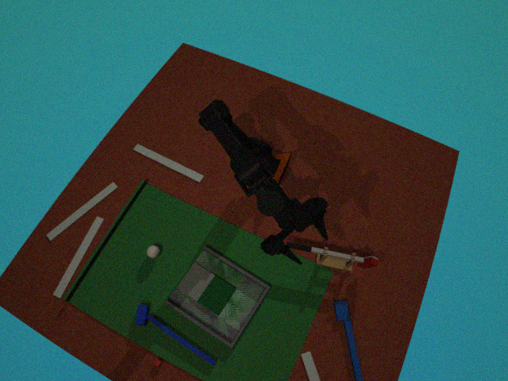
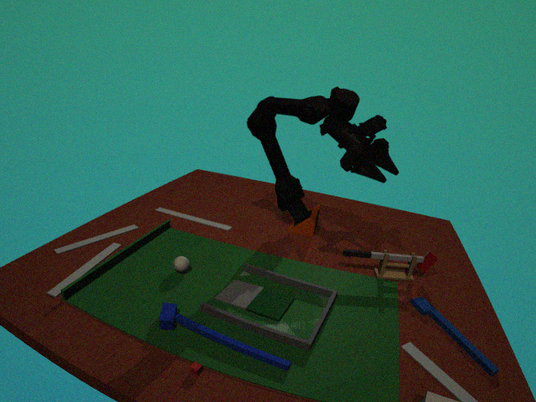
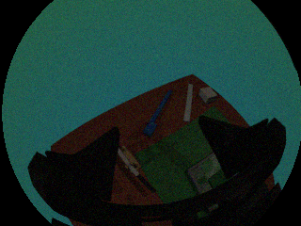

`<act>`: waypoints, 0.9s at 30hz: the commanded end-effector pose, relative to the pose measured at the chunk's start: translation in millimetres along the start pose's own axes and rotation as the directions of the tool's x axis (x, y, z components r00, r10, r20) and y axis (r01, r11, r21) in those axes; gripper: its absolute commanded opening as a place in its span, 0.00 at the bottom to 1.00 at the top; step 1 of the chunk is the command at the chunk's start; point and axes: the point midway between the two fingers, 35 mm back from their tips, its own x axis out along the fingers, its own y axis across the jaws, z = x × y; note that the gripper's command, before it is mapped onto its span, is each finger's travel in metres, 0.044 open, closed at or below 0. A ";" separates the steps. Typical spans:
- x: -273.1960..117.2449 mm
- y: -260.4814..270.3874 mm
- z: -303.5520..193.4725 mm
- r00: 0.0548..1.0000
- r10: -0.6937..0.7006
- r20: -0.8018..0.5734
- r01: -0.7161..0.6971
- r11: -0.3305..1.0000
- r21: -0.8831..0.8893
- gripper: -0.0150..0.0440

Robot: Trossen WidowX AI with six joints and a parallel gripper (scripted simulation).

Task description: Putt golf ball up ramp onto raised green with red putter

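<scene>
Red putter (image 1: 332,254) lying level across small wooden stand (image 1: 335,261), on brown table (image 1: 390,184) just off green mat (image 1: 172,221). Long axis at a slant to mat's near edge; black grip toward arm base, red head away. Golf ball (image 1: 153,251) on mat, well apart. Gripper (image 2: 375,169) high above table, spread wide, grasping nothing. Plain teal surround.
</scene>
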 end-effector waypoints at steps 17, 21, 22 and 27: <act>51.1 44.0 -193.5 0.645 0.095 -0.758 -0.486 0.817 -0.311 1.00; 51.6 46.4 -194.9 0.645 0.095 -0.758 -0.486 0.817 -0.311 1.00; 52.7 46.2 -196.8 0.645 0.095 -0.758 -0.486 0.817 -0.311 1.00; 61.4 45.4 -213.4 0.645 0.094 -0.758 -0.486 0.817 -0.311 1.00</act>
